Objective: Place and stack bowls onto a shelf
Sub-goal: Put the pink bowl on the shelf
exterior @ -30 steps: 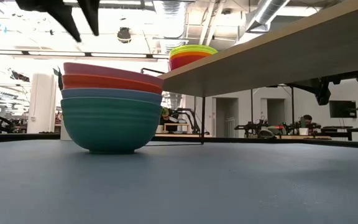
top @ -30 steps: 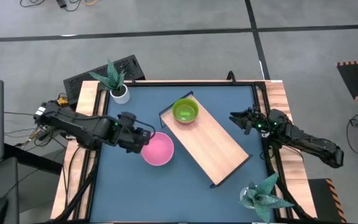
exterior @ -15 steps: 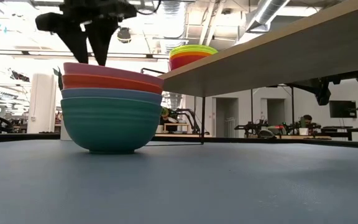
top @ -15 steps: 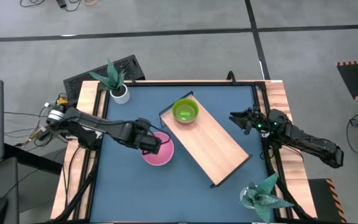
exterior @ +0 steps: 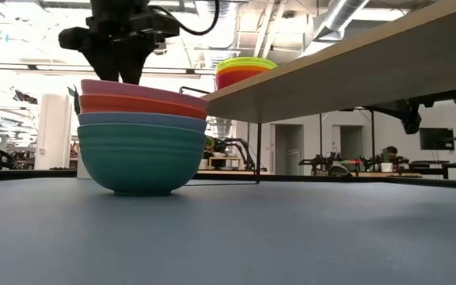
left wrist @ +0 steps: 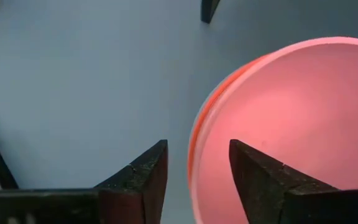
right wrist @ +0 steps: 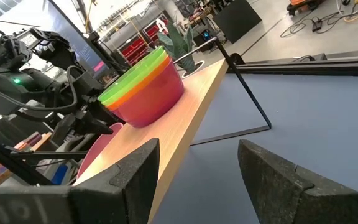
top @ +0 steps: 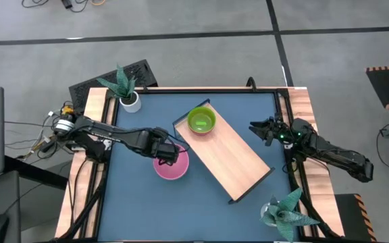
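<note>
On the shelf (top: pixel 231 156), near its far end, a small stack of bowls (top: pixel 201 121), green on top of orange and red, already sits in place. Beside the shelf's near-left edge, on the blue tabletop (top: pixel 140 202), we see the larger stack (exterior: pixel 142 134) not yet placed: pink over orange, blue and teal. Our left gripper (top: pixel 168 153) hangs over that stack's rim, fingers (left wrist: pixel 146 177) spread apart on either side of the pink bowl's (left wrist: pixel 291 130) edge, nothing gripped yet. Our right gripper (top: pixel 258 129) waits off the shelf's far-right side, fingers apart and empty. We judge the shelf's overhanging edge, close beside the stack, the main obstacle to a lift. Two potted plants (top: pixel 125 88) stand at the table corners, well apart from the shelf.
</note>
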Robot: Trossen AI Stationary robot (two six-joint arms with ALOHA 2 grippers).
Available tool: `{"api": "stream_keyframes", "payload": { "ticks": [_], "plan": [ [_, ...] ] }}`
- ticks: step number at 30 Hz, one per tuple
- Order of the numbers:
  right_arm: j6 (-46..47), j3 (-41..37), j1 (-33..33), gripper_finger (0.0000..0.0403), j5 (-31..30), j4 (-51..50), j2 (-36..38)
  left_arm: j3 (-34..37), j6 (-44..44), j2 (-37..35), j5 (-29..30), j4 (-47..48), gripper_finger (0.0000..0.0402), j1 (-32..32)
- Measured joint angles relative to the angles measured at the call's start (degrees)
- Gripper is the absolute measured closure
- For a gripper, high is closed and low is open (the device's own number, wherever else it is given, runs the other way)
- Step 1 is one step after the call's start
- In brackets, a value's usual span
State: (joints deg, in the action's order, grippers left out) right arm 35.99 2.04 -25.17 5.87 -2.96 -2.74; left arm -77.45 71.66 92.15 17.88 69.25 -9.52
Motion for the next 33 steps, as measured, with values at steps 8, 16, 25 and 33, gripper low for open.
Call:
{"api": "stream_keyframes", "payload": {
  "ticks": [8, 16, 25, 33],
  "plan": [
    [0.0, 0.0, 0.0, 0.0158, 0.0, 0.0, 0.0, 0.0, -2.3, 0.4, -1.2, -0.7, 0.0312, 1.0],
    [0.1, 0.0, 0.0, 0.0158, 0.0, 0.0, 0.0, 0.0, -3.6, 1.5, -1.7, -0.7, 0.0394, 1.0],
    [0.7, 0.0, 0.0, 0.0158, 0.0, 0.0, 0.0, 0.0, -3.0, 0.0, -3.5, -3.3, 0.0400, 1.0],
    [0.7, 0.0, 0.0, 0.0158, 0.0, 0.0, 0.0, 0.0, -0.1, -3.7, -6.3, -3.2, 0.0401, 0.8]
  ]
}}
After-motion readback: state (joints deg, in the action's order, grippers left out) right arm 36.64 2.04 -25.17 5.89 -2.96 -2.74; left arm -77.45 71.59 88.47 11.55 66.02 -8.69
